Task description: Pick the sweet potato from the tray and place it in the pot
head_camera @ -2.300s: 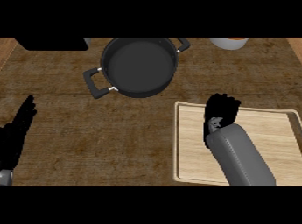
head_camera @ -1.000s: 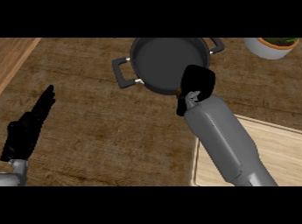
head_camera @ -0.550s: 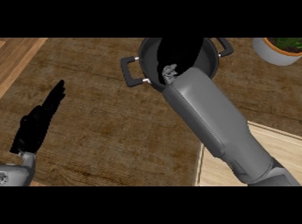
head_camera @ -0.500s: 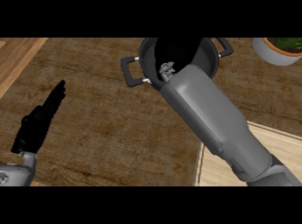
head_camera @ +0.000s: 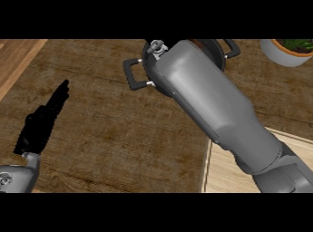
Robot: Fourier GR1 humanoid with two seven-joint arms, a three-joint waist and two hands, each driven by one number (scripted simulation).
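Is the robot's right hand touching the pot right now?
Cannot tell. In the head view the grey right forearm stretches over the pot and hides the robot hand, so neither contact nor gap shows.

Right forearm (head_camera: pixel 212 104) pretty much blocks the pot (head_camera: pixel 137 74); plant pot (head_camera: pixel 289 50) crowds its right, but the counter (head_camera: pixel 132 131) stays wide open.

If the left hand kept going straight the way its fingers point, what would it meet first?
The left hand rests open, fingers aimed up and slightly right over bare wooden counter. That line looks free to the picture's top edge, passing left of the pot. Its height above the counter is unclear.
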